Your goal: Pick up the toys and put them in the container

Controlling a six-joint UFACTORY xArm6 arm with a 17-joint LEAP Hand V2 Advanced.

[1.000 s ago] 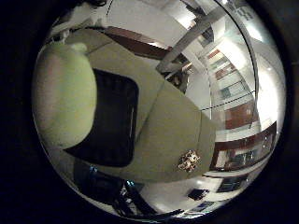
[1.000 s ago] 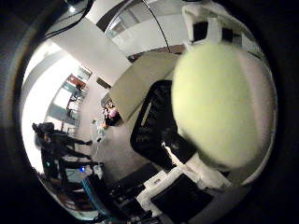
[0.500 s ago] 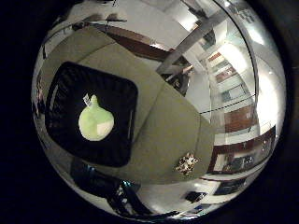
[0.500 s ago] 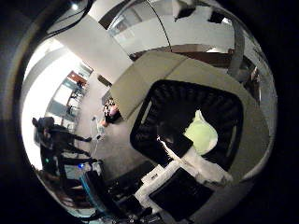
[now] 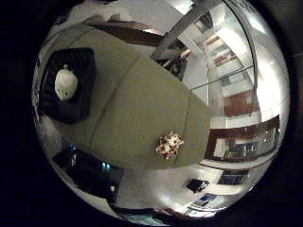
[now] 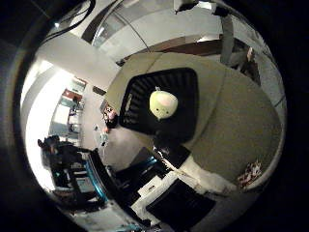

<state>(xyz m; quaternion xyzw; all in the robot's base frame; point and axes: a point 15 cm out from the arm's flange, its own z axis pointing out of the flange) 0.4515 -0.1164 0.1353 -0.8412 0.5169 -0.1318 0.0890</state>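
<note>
Ok, quick status. Green plush toy (image 6: 163, 104) is lying inside the black container (image 6: 137, 94), roughly mid-basket, pale face up. Nothing touching it. So that one looks done, imo.

Second toy (image 5: 169, 144), small, red/white patterned, sits on the tan table (image 5: 142, 109) near the table's edge, well apart from the container. Lots of bare tabletop between the two. Same toy shows small at the far corner in the thumb-side cam.

Key relation for next move: palm is high over the table and closer to the container than to the patterned toy. Both look small in view, so hand isn't near either. Toy lies off toward the table end opposite the basket. Hand would need to travel across that way, then drop. Toy looks blobby, no clear long axis from here; can't tell best approach angle.

Hand (image 6: 193, 169): only white/black body parts show at the thumb-side view's edge. Nothing seen in the palm, nothing filling either cam, so prob holding nothing. Fingers themselves not visible, so can't tell if spread or curled.

Risk: toy near table edge, a sloppy sweep could knock it off.
</note>
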